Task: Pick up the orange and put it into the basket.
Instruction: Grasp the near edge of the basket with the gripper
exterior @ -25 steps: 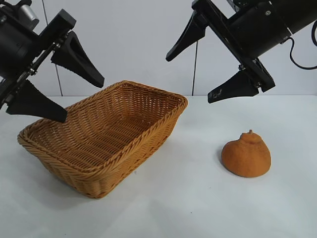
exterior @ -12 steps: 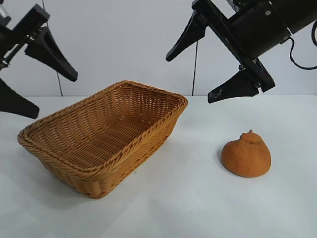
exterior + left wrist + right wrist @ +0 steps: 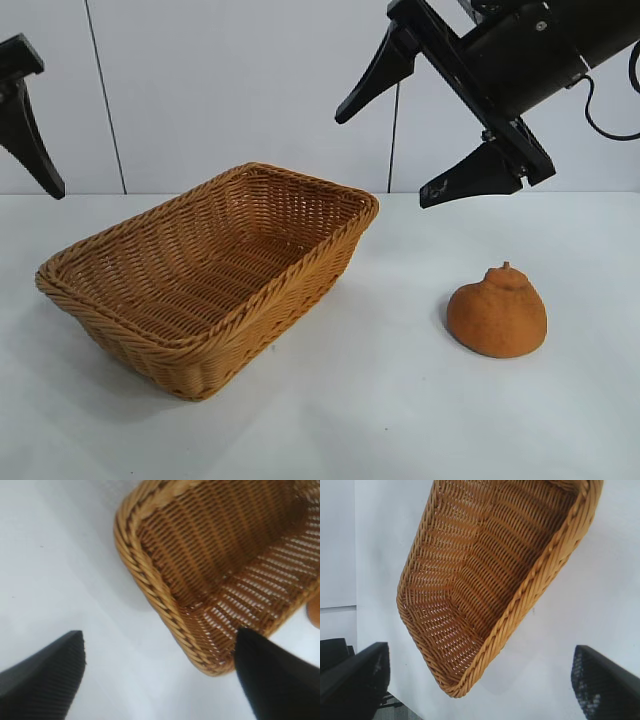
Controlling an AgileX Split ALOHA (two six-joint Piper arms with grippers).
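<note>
The orange (image 3: 497, 315), dull, lumpy and knob-topped, sits on the white table at the right. A sliver of it shows in the left wrist view (image 3: 315, 612). The wicker basket (image 3: 300, 268) stands left of centre, with nothing in it; it also shows in the left wrist view (image 3: 150, 587) and the right wrist view (image 3: 540, 575). My right gripper (image 3: 383, 160) is open and empty, high above the gap between basket and orange; its jaws stand wide apart in its wrist view (image 3: 480, 649). My left gripper (image 3: 160, 632) is open and empty beside the basket's left end. Only one of its fingers (image 3: 28, 135) shows at the exterior view's left edge.
The white table (image 3: 380, 420) ends at a white panelled wall (image 3: 250, 90) behind. Bare table lies in front of the basket and around the orange. The table's edge, with dark floor beyond, shows in the right wrist view (image 3: 405, 712).
My left gripper has drawn away to the left, from over the basket's left end to the frame edge. The right arm, basket and orange have not moved.
</note>
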